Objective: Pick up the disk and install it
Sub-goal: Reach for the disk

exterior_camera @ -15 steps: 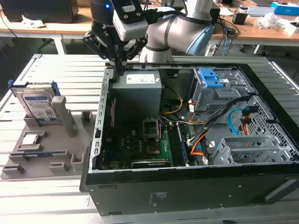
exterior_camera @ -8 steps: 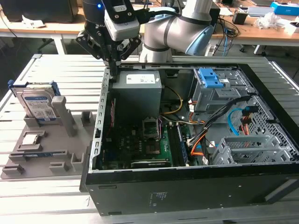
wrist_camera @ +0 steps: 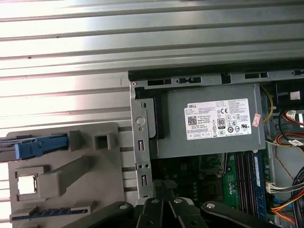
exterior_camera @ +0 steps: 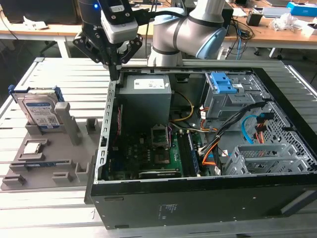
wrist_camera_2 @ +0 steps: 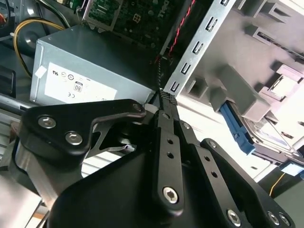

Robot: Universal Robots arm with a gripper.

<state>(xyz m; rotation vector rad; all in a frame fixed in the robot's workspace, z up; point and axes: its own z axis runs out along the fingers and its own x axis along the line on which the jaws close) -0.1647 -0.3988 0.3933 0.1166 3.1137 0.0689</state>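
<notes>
Silver with a bright blue frame, the disk (exterior_camera: 39,111) stands on edge in a grey holder (exterior_camera: 74,134) on the slatted metal tabletop (exterior_camera: 44,208), at the exterior view's left. Nothing is touching it. Just beside the holder, to the exterior view's right, lies an open computer case (exterior_camera: 198,196) with its circuit board, cables and grey power supply (exterior_camera: 146,94) exposed.

The robot arm's black gripper (exterior_camera: 115,74) hangs over the far left corner of the case, above the metal rim and next to the power supply. Its jaws look pressed together and hold nothing. The disk is well apart from them, nearer and further left.

Several things could go wrong from this position. The jaw tips sit close over the case rim, so a straight drop or a low sideways sweep could strike the rim or the power supply. Closed jaws could not straddle the disk and would only knock it. Because the disk balances upright in a slot, an off-centre grip could tilt it, jam it, or drag the light holder along.
</notes>
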